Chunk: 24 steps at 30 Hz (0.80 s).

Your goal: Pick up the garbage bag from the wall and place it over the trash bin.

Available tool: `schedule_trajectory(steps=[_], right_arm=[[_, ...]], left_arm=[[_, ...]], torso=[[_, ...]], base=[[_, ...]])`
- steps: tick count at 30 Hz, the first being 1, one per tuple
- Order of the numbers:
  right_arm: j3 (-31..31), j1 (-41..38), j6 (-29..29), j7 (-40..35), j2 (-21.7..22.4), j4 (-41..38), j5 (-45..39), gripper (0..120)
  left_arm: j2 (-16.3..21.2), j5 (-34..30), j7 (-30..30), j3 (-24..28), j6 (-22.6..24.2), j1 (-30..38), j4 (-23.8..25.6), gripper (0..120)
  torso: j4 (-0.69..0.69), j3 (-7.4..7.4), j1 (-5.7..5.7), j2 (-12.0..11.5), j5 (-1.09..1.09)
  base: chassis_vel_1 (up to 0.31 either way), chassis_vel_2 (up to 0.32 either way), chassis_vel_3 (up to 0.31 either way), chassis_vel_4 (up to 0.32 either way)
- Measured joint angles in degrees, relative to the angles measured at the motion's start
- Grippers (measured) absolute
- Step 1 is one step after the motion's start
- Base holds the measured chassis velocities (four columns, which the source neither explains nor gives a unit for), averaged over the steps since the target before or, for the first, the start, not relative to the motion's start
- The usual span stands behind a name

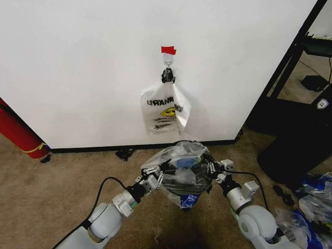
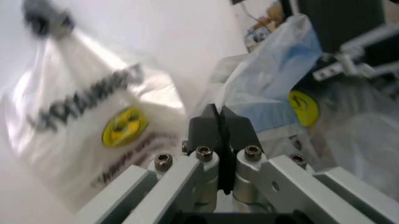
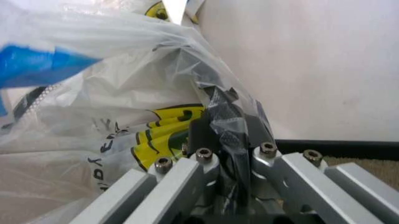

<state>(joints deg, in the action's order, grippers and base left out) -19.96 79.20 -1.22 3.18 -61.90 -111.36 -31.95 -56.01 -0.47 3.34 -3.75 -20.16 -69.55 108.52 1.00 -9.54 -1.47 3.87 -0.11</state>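
Below the wall (image 1: 78,62), both grippers, left gripper (image 1: 157,174) and right gripper (image 1: 213,169), pinch shut on the garbage bag (image 1: 182,166), stretching it over the trash bin (image 1: 179,194); thin, slippery film, best gripped at its rim

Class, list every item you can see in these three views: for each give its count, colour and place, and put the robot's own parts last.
garbage bag: one, translucent white with blue patches, draped over the bin, pinched at both sides by the grippers.
trash bin: one, dark, mostly hidden under the garbage bag, on the carpet before the wall.
second bag: one, white with yellow smiley and reversed print, hanging from the hook.
hook: one, pale, on the wall.
red tape: one strip, above the hook.
wall: white, black baseboard.
red cylinder: one, leaning far left by the wall.
black rack: one, far right.
spare bags: a pile, clear and blue, floor at right.
left gripper: shut on the bag.
right gripper: shut on the bag.
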Motion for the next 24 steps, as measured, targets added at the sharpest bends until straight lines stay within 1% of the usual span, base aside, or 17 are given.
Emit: schedule_trajectory(steps=[2, 5, 6, 7, 9, 13, 15, 18, 21, 24], right_arm=[[-0.3, 0.1, 0.5, 2.0, 0.4, 0.4, 0.2, 0], [-1.1, 0.1, 2.5, 7.9, 1.2, 1.9, 1.3, 0], [-1.3, 0.0, 3.5, 10.0, 1.3, 2.6, 1.6, 0], [-1.3, 0.0, 3.5, 10.0, 1.3, 2.6, 1.6, 0], [-2.1, -0.1, 6.0, 15.1, 1.5, 4.2, 2.2, 0], [-3.0, -0.3, 8.6, 20.4, 1.5, 5.8, 1.7, 0], [-3.2, -0.4, 9.1, 21.7, 1.5, 6.3, 1.4, 0], [-3.7, -0.8, 11.4, 26.9, 1.4, 8.0, 0.2, 0], [-3.9, -1.3, 13.3, 32.0, 1.1, 9.2, -2.8, 0], [-4.0, -1.4, 13.7, 33.5, 0.9, 9.4, -4.5, 0]], left_arm=[[0.2, -5.0, -0.4, 0.3, 1.4, 0.5, 0.0, 0], [0.3, -12.5, -1.4, 0.3, 4.3, 1.3, 0.2, 0], [0.3, -13.9, -1.7, 0.3, 5.1, 1.5, 0.3, 0], [0.3, -13.9, -1.7, 0.3, 5.1, 1.5, 0.3, 0], [0.4, -16.8, -2.6, 0.1, 7.2, 2.6, 0.4, 0], [0.8, -18.3, -3.9, 0.0, 10.5, 4.7, -1.5, 0], [1.0, -18.7, -4.1, 0.1, 11.1, 5.0, -1.9, 0], [1.2, -19.7, -4.7, 0.3, 13.2, 5.5, -3.2, 0], [1.0, -19.6, -5.7, 0.6, 15.3, 5.7, -4.9, 0], [0.7, -19.4, -6.2, 0.7, 16.4, 5.7, -5.7, 0]], torso=[[0.01, 0.00, 0.00, 0.0, 0.00], [0.00, 0.00, 0.00, 0.0, 0.00], [0.00, 0.00, 0.00, 0.0, 0.00], [0.00, 0.00, 0.00, 0.0, 0.00], [0.00, 0.00, 0.00, 0.0, 0.01], [0.01, 0.00, 0.00, 0.0, 0.00], [0.00, 0.00, 0.00, 0.0, 0.00], [0.01, 0.00, 0.00, 0.0, 0.00], [0.00, 0.00, 0.00, 0.0, 0.00], [0.00, 0.00, 0.00, 0.0, 0.00]], base=[[0.000, 0.000, 0.000, 0.000], [0.000, 0.000, 0.000, 0.000], [0.000, 0.000, 0.000, 0.000], [0.000, 0.000, 0.000, 0.000], [0.000, 0.000, 0.000, 0.000], [0.000, 0.000, 0.000, 0.000], [0.000, 0.000, 0.000, 0.000], [0.000, 0.000, 0.000, 0.000], [0.000, 0.000, 0.000, 0.000], [0.000, 0.000, 0.000, 0.000]])
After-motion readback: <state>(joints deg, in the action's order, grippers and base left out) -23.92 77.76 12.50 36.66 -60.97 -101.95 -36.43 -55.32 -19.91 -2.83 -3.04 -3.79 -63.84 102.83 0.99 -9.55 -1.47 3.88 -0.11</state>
